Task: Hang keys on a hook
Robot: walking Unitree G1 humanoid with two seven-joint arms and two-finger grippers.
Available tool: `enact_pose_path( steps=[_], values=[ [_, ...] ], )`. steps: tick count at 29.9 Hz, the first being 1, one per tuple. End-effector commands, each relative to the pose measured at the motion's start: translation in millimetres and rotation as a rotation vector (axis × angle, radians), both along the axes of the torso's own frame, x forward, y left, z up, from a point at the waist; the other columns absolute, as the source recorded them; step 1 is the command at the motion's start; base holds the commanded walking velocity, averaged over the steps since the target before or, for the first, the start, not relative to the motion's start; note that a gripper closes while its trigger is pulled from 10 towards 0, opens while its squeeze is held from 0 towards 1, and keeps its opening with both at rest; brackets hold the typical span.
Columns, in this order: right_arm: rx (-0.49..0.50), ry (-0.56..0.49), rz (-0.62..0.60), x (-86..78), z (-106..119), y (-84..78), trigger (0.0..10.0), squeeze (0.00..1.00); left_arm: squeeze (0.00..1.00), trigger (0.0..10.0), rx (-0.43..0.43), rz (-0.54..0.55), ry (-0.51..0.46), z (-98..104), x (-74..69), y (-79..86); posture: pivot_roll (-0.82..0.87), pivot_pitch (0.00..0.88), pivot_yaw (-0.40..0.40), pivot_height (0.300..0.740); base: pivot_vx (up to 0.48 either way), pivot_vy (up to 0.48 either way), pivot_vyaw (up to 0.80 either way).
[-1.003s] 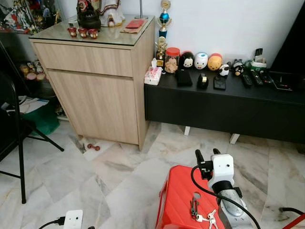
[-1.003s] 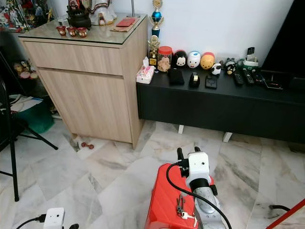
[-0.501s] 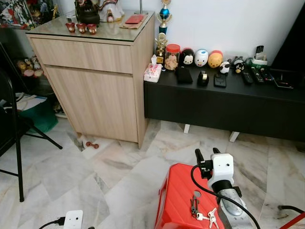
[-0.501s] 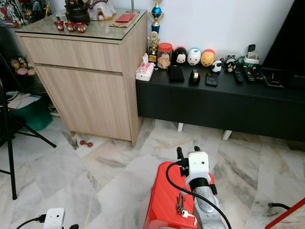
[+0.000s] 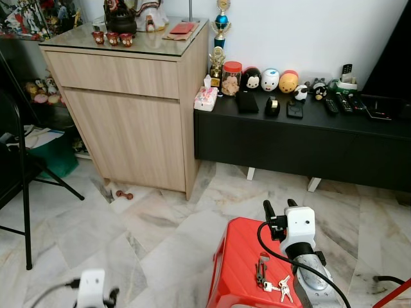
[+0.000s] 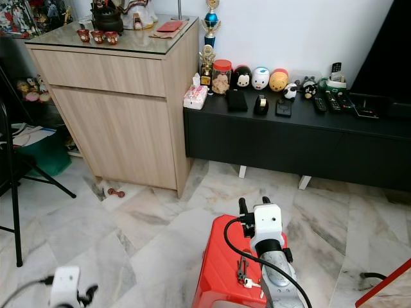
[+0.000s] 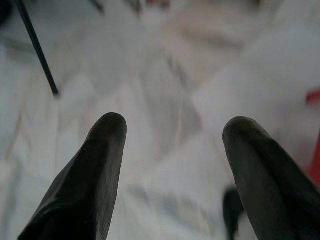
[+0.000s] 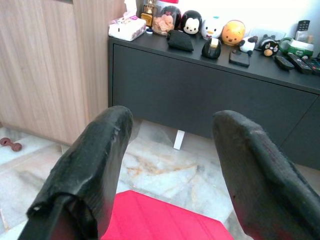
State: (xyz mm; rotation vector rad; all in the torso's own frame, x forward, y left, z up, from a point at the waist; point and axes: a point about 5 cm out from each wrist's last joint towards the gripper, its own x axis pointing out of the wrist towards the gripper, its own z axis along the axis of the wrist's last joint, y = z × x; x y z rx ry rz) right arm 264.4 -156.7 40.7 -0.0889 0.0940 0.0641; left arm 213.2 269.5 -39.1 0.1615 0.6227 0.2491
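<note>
The left gripper (image 5: 93,292) is smeared with motion blur at the bottom edge of the head view, so its jaws can't be read there, and the left wrist view's marble floor (image 7: 165,75) is all soft blur too. The red stool (image 5: 241,266) gets cut off by the bottom edge, legs out of sight. The right arm covers the stool's far side beside the keys (image 5: 270,279), which are too small to count. The black chair (image 5: 19,186) is chopped by the left edge.
</note>
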Motion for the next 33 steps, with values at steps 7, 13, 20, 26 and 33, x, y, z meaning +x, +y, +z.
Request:
enact_pose_path(
  steps=[7, 13, 20, 26, 33],
  values=[
    [0.008, -0.016, -0.002, 2.7, 4.1, -0.2, 10.0, 0.00, 0.00, 10.0, 0.017, -0.116, -0.290, 39.3, 42.6, -15.4, 0.14, 0.000, -0.037, 0.671, 0.000, 0.000, 0.00],
    [-0.002, -0.019, -0.033, 2.8, 4.7, -5.4, 10.0, 0.00, 0.00, 10.0, -0.025, -0.136, -0.442, 52.6, 45.8, -28.0, 0.14, 0.000, -0.044, 0.671, 0.000, 0.000, 0.00],
    [-0.012, -0.007, -0.043, 5.6, 4.8, -6.3, 10.0, 0.00, 0.00, 10.0, -0.050, -0.143, -0.477, 56.7, 45.9, -35.4, 0.14, 0.000, -0.048, 0.652, 0.000, 0.000, 0.00],
    [-0.014, -0.005, -0.039, 4.7, 4.5, -5.3, 10.0, 0.00, 0.00, 10.0, -0.061, -0.142, -0.476, 58.2, 46.8, -36.4, 0.14, 0.000, -0.045, 0.622, 0.000, 0.000, 0.00],
    [-0.003, -0.017, -0.033, 3.0, 5.2, -4.1, 10.0, 0.00, 0.00, 10.0, -0.063, -0.138, -0.472, 59.2, 46.9, -35.2, 0.14, 0.000, -0.046, 0.622, 0.000, 0.000, 0.00]
  ],
)
